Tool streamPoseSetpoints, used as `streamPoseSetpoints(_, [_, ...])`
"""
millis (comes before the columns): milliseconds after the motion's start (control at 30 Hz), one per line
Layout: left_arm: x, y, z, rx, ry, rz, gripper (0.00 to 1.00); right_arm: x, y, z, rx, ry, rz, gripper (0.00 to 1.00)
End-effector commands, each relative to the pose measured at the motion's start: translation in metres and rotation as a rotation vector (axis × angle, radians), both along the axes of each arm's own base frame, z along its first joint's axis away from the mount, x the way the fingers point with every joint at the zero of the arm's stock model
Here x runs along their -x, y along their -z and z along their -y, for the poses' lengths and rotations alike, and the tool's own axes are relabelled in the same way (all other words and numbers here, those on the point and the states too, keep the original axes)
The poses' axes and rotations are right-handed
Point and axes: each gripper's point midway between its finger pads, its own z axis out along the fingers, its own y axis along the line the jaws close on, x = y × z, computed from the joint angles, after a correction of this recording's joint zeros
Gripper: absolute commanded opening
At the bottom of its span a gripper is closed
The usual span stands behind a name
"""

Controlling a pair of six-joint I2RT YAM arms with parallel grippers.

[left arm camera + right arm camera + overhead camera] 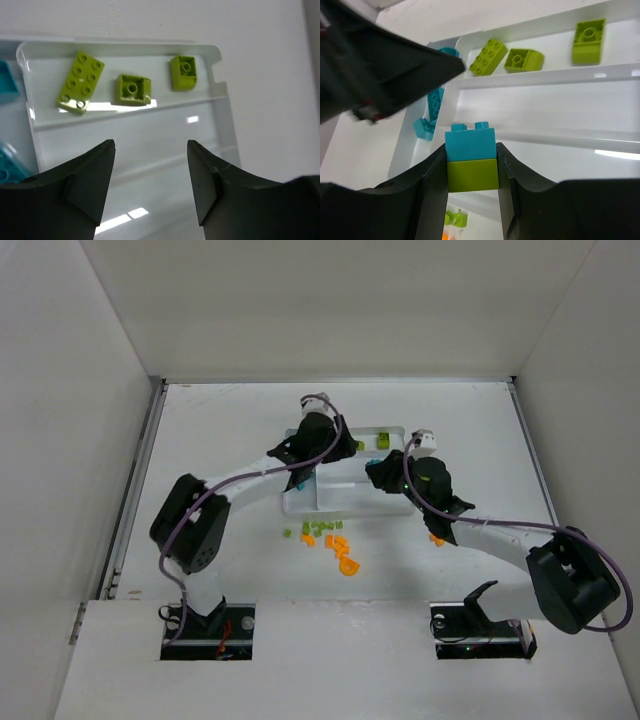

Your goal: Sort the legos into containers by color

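Right gripper (471, 165) pinches a glossy studded teal-on-lime stack (470, 145) over the shiny white tray (545, 75); left gripper (151, 170) hangs spread wide.

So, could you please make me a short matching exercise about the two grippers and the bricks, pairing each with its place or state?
Things:
1. left gripper
2. right gripper
3. orange bricks
4. three lime bricks

Places or states:
A. lying side by side in one long section of the tray
B. open, with nothing between the fingers
C. loose on the table, outside the tray
D. shut on a teal-on-lime stack

Pairs: 1-B, 2-D, 3-C, 4-A
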Motion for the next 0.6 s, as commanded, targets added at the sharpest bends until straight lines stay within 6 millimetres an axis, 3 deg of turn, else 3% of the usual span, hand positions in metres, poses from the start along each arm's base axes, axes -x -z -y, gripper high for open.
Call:
streamPoseSetpoints(0, [0.044, -0.042, -0.004, 0.298, 0.04, -0.124, 0.58, 0.001, -0.032, -0.032, -0.05, -0.13, 0.089, 0.28])
streamPoseSetpoints(133, [0.081, -0.046, -0.017, 0.448, 0.06, -0.192, 0.64, 0.021, -0.033, -0.067, -0.063, -0.313, 0.085, 0.29])
streamPoseSetpoints(300, [0.11, -0.055, -0.051, 0.525, 0.02, -0.187, 0.67, 0.059, -0.037, -0.109, -0.073, -0.553, 0.095, 0.28])
streamPoseSetpoints(433, [0.136, -0.051, -0.074, 0.525, 0.014, -0.229, 0.67, 0.083, -0.035, -0.132, -0.084, -0.689, 0.095, 0.28])
streamPoseSetpoints(567, [0.155, -0.051, -0.082, 0.538, 0.027, -0.242, 0.67, 0.105, -0.032, -0.15, -0.086, -0.803, 0.087, 0.28])
